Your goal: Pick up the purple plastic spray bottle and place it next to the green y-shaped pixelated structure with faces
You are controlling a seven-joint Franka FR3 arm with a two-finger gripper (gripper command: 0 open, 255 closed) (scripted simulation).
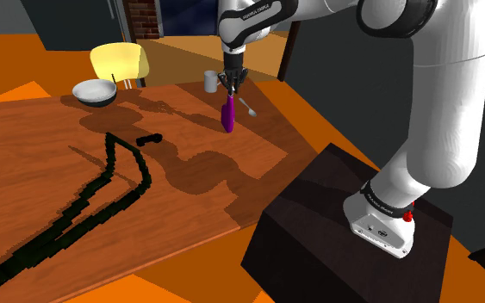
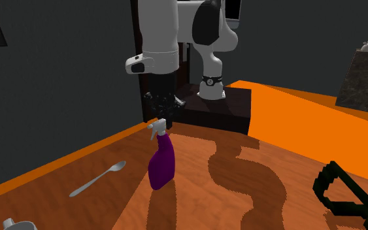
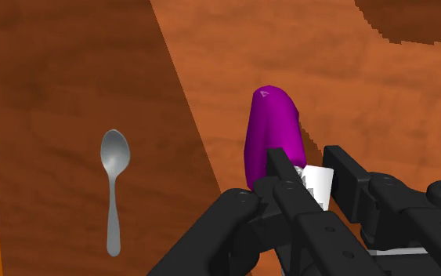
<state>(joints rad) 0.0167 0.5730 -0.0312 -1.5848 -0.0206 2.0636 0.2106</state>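
The tool [image 3: 309, 168] is closed on the white spray head of the purple bottle [image 2: 161, 163]. The fingers are clamped on the head from both sides, and the body hangs below, slightly tilted. The bottle is at the far side of the worktop [image 1: 25, 138] in the shoulder view. Whether its base is touching the wood cannot be told.

Handling, judged:
- The bottle is taken to be light, stiff plastic with a smooth, slippery body.
- The head is narrow and angular, so it gives the better hold.
- Because it is held high, the bottle may swing or pivot in the grip, so slow moves are advised.
- It is tall with a small base and could tip over if let go while tilted.

The dark Y-shaped block structure [image 2: 321, 185] lies well apart from the bottle, toward the shoulder view's left and nearer the camera.

Room and edges:
- A bare stretch of wood is seen between the bottle and the structure, so a low carry looks possible.
- A spoon [image 3: 113, 180] lies near the bottle on the side away from the structure.
- A grey cup [image 1: 210, 82] and a bowl [image 1: 94, 91] stand further back, off the likely path.
- The worktop edge runs close beside the spoon.
- The bottle should be set down beside the structure's arms, not on them.
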